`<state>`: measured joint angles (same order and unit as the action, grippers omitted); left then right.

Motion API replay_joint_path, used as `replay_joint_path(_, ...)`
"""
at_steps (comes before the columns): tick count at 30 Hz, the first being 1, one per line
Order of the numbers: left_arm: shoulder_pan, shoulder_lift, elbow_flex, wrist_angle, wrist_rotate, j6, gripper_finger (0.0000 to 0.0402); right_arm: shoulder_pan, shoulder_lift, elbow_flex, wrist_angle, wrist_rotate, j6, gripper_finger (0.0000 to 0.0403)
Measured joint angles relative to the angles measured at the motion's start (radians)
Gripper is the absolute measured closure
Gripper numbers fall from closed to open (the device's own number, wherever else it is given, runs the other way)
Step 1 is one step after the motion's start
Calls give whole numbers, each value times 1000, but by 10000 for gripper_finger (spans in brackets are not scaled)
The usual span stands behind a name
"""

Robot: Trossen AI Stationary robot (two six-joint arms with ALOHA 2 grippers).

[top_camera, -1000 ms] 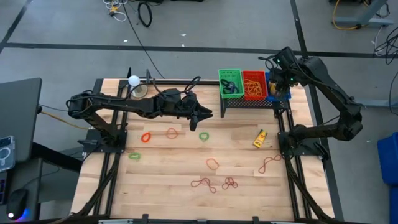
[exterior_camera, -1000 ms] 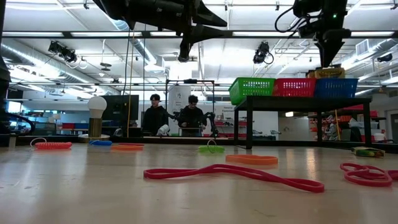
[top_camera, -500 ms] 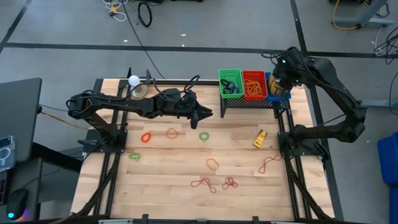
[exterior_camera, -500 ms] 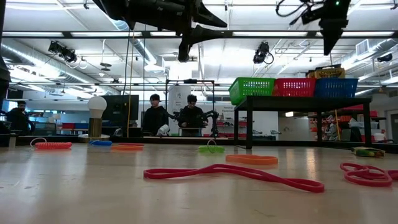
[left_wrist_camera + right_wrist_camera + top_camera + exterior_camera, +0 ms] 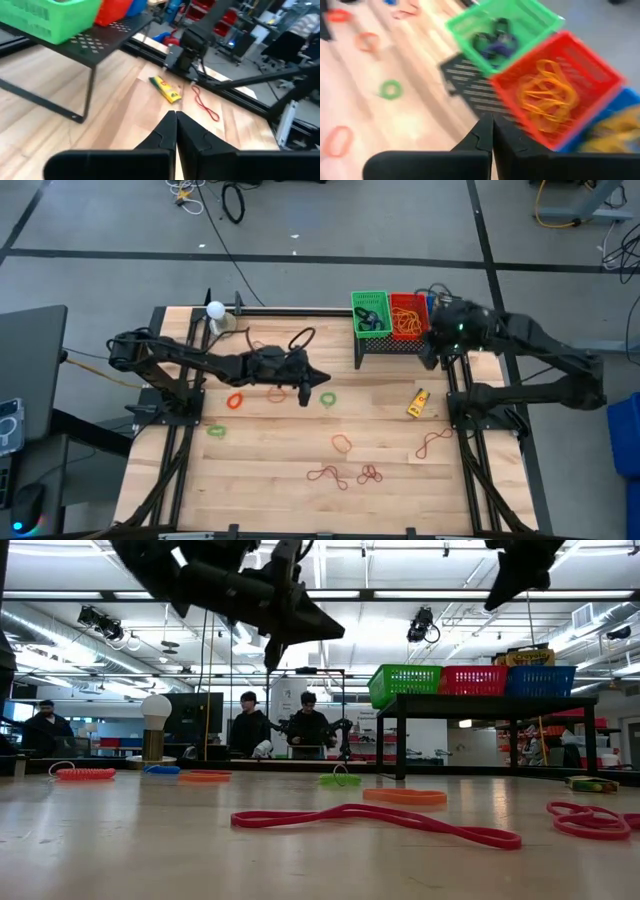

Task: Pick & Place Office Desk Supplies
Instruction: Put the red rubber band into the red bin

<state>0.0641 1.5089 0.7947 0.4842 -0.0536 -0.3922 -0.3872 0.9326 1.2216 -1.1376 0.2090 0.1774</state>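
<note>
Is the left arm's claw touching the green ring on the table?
Apart. The low view shows the left gripper high above the table, jaws shut, while the green ring lies flat below.

The high view looks straight down on the whole desk from far above, and the low view looks level across its top into the room. The left wrist view looks forward across the wood, the right one down on the bins and table; all views share the green bin.

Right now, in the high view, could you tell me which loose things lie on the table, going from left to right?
Green ring → red ring → green ring → orange band → crayon box → red band.
</note>
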Motion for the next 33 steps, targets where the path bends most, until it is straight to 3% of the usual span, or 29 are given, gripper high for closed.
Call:
replay_joint_path(8, -4, 7, -41, 42, -14, -53, 373, 319, -23, -221, 318, 34, 138, 398)
replay_joint_path(12, -27, 7, -59, 51, -90, 27, 392, 446, -23, -339, 451, 64, 231, 400)
replay_joint_path(17, -55, 7, -151, 163, -83, 28, 396, 589, 2, -421, 492, 68, 355, 386)
replay_joint_path(22, -65, 7, -257, 337, -84, 15, 396, 709, 113, -418, 486, 68, 421, 366)
replay_joint_path(27, -65, 7, -289, 351, -103, -20, 387, 811, 286, -371, 490, 5, 448, 315)
replay_joint_path(33, -72, 7, -289, 363, -103, -10, 383, 905, 472, -268, 489, -26, 491, 216)
